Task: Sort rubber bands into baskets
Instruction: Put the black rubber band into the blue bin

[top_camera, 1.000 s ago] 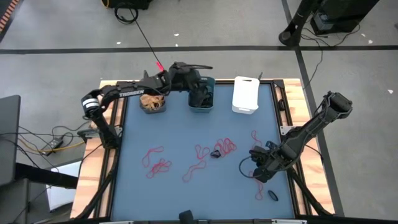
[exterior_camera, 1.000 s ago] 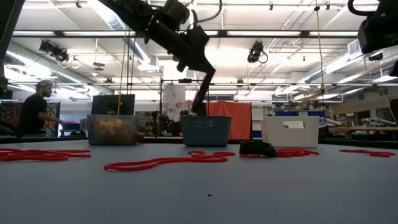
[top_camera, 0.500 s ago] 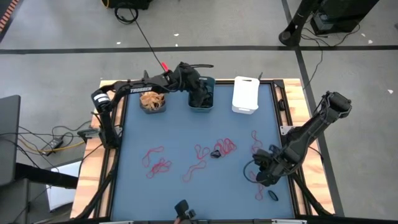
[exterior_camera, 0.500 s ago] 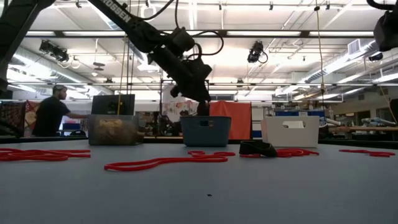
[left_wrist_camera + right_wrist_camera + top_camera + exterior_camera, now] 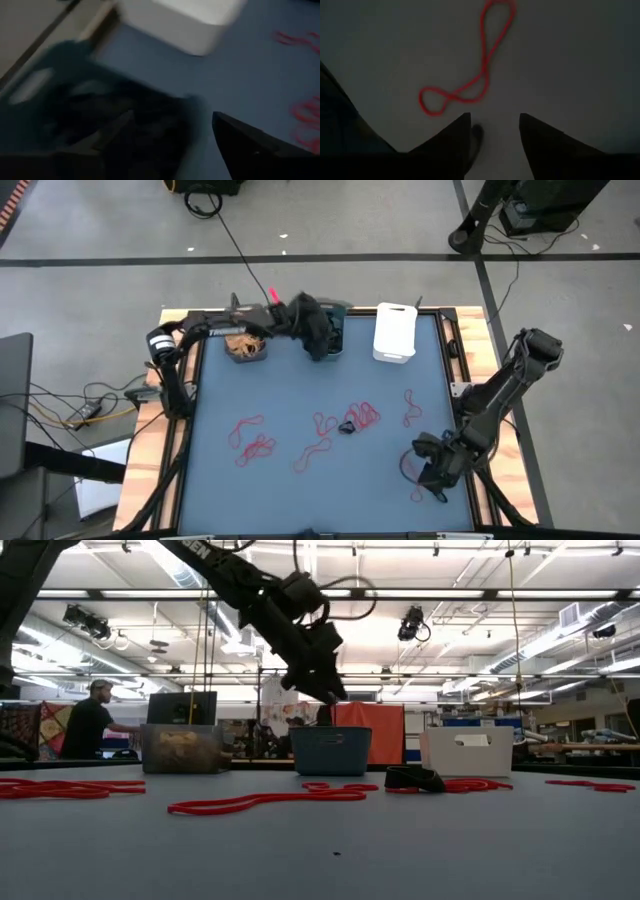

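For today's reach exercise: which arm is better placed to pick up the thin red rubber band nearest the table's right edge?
The right hand: it hovers beside that thin red rubber band, fingers apart.

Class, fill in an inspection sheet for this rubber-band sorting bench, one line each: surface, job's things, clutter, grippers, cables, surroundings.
Surface: blue table top on a wooden frame.
Job's things: dark grey basket holding tan bands; teal basket at the middle; white basket; red rubber bands loose across the table; one red band lies ahead of the right gripper; small black rubber band among the red bands.
Clutter: none seen on the table top.
Grippers: left gripper open over the teal basket; right gripper open, low over the table's near right corner.
Cables: black cables on the floor left of the table.
Surroundings: a person stands in the room behind.
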You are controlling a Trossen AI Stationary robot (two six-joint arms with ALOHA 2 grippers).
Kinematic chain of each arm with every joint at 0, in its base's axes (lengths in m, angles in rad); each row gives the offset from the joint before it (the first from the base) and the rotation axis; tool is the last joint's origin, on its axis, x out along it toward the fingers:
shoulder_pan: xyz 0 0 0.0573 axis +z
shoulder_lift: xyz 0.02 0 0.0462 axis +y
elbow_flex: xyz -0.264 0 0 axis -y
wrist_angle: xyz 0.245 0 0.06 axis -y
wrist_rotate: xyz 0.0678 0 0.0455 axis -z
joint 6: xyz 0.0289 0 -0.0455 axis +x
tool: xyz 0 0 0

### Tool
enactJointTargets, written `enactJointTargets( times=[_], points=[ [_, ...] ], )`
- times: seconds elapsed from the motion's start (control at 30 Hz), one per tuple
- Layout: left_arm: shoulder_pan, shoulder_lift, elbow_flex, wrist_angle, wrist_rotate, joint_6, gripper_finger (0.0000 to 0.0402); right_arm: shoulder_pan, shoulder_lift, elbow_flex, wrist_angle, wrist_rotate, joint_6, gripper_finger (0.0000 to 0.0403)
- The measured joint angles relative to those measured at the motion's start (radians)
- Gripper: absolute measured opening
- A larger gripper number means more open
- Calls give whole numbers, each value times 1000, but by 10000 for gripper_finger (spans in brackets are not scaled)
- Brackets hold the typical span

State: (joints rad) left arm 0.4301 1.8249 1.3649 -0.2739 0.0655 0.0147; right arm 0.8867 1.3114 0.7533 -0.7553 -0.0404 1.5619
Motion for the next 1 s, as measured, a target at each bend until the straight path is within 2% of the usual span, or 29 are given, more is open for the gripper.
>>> enactJointTargets(
  times=[0.27,0.53,0.7,0.83,1.0],
  points=[
    [-222,-1,-44,107,-11,8,242,121,138,-1,171,-59,190,162],
    [-373,-1,-46,205,-26,-24,236,160,255,2,301,-78,216,144],
    [-420,-1,-46,224,-91,-28,236,159,285,6,267,-105,217,92],
    [-437,-1,-46,231,-105,-31,236,160,251,2,246,-63,206,16],
    [-459,14,-45,273,-91,-40,236,159,198,-4,199,82,191,8]
  ],
)
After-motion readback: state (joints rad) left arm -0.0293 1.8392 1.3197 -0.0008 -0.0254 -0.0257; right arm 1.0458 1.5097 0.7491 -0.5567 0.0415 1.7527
